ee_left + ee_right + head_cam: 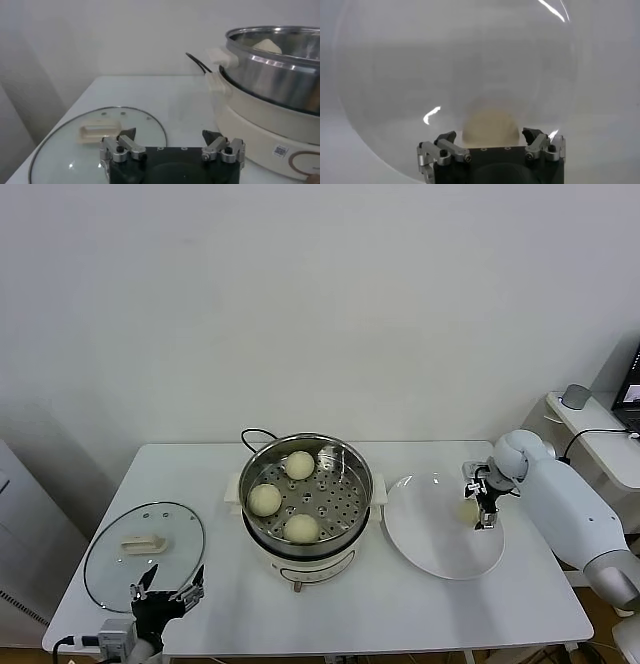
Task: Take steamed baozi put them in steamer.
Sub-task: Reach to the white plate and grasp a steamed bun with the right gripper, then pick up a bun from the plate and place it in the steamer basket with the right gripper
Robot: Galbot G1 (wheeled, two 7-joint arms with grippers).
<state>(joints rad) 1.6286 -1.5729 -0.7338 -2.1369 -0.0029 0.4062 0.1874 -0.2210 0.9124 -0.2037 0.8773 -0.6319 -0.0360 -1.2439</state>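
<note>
R gripper [490,142] jaws straddle baozi [490,127]; no legible text.

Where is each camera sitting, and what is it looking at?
Head view: up on the robot's head, looking down at the table; both arms show, the left gripper near the glass lid, the right gripper over the plate.
Left wrist view: on the left arm, facing the lid and the steamer; its open fingers show.
Right wrist view: on the right arm, looking down at the last baozi on the plate, between its fingers.
Shared: head and left wrist views both show lid and steamer.
</note>
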